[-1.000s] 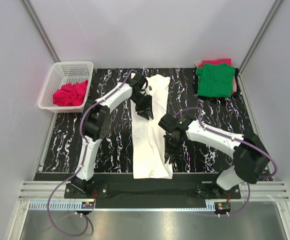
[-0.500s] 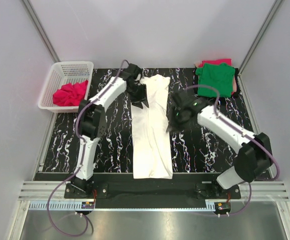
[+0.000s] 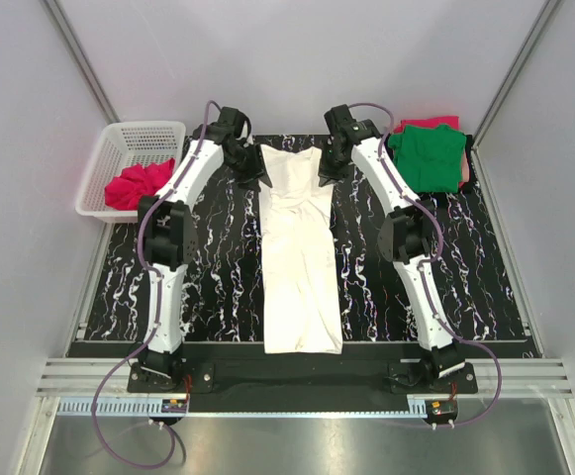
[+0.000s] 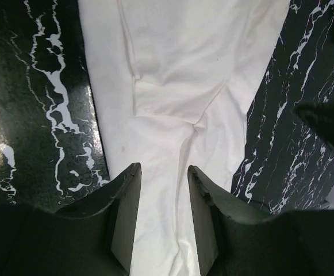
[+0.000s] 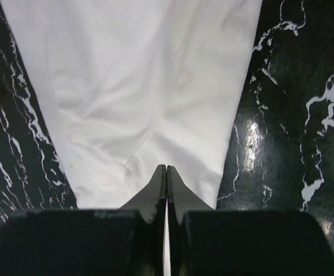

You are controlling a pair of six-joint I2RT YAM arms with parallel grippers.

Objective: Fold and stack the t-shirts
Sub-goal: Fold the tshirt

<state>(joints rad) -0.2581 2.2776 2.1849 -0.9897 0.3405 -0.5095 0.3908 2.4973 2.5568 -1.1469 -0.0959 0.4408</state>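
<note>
The white t-shirt (image 3: 300, 257) lies folded into a long narrow strip down the middle of the black marbled mat (image 3: 208, 287). Both arms reach to its far end. My left gripper (image 3: 253, 168) is at the far left corner; in the left wrist view it (image 4: 162, 172) stands open with the white cloth (image 4: 178, 69) lying flat under the gap. My right gripper (image 3: 324, 172) is at the far right corner; in the right wrist view it (image 5: 167, 168) is shut, its tips over the shirt's (image 5: 132, 75) end, and no cloth shows pinched between them. A folded green t-shirt (image 3: 428, 158) lies on a pinkish-red one (image 3: 431, 124) at the back right.
A white plastic basket (image 3: 119, 148) stands on the mat at the back left with a crumpled red garment (image 3: 139, 185) inside. Grey walls close in on both sides and the back. A metal rail (image 3: 297, 381) runs along the near edge.
Both arms have swung from the shirt's middle to its far end. The right gripper has closed. The left gripper's jaws have widened a little.
</note>
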